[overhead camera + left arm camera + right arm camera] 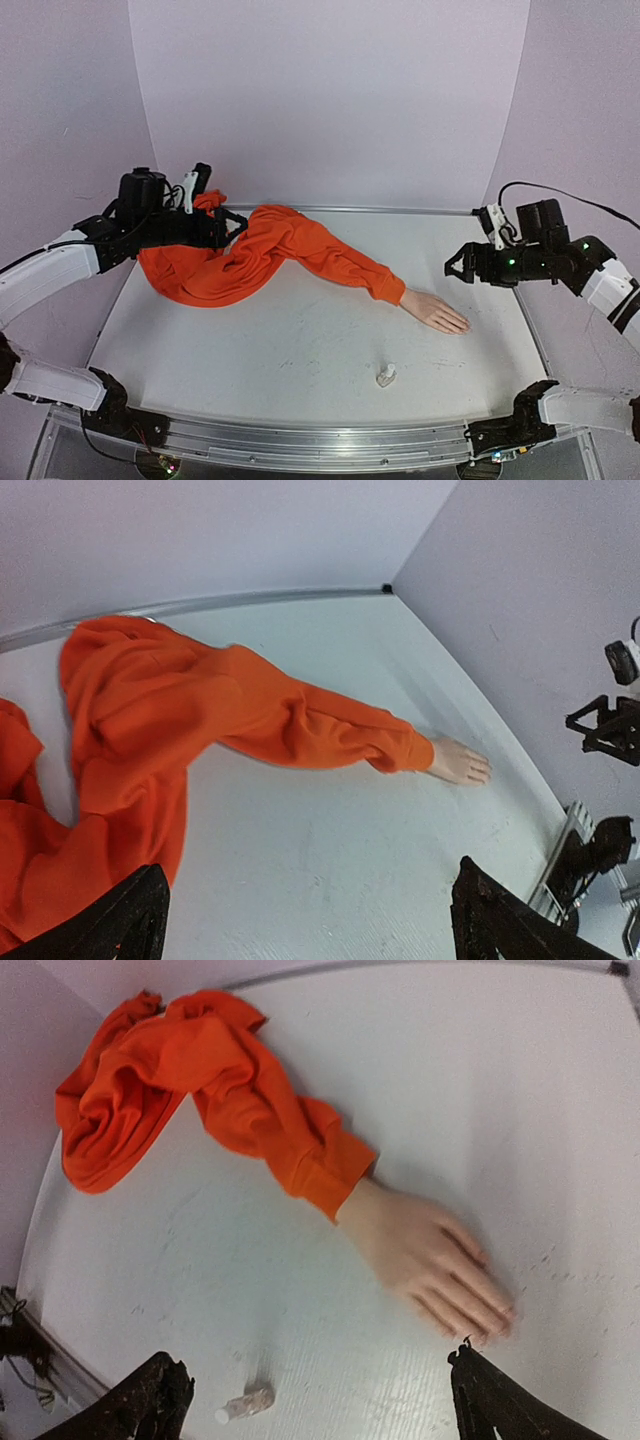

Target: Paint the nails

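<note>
A pale mannequin hand point(436, 311) lies palm down on the white table, fingers pointing right, joined to an orange sleeve point(300, 250). Its nails are too small to make out; the fingertips show in the right wrist view point(480, 1315). A small clear bottle point(386, 375) lies on its side near the front, also in the right wrist view point(247, 1403). My right gripper point(455, 267) is open and empty, above the table right of the hand. My left gripper point(238, 222) is open and empty over the bunched orange cloth at the back left.
The orange garment point(110, 740) is heaped at the table's back left. A raised metal rim point(300, 440) runs along the front edge. Purple walls close in on the back and sides.
</note>
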`<act>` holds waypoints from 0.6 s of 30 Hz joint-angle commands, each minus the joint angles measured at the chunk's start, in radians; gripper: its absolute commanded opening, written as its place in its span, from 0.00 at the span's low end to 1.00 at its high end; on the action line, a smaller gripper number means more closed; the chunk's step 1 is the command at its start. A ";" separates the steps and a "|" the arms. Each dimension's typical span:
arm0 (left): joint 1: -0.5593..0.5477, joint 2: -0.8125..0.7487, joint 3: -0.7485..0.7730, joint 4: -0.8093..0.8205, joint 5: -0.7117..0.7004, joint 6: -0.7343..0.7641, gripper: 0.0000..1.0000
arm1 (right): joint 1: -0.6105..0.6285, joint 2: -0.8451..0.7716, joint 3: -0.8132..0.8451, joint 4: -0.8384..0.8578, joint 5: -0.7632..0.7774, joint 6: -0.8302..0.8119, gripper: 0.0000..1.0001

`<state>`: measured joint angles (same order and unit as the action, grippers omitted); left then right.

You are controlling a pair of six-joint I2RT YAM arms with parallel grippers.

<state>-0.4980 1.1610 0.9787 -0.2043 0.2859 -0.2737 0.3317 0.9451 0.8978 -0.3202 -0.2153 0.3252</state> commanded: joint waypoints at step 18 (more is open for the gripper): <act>-0.209 0.186 0.137 -0.037 0.002 -0.046 1.00 | 0.704 0.406 0.020 -0.161 0.145 0.376 0.77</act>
<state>-0.7021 1.3640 1.0748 -0.2554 0.2855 -0.3042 0.9943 1.3174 0.8997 -0.4904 -0.1112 0.6502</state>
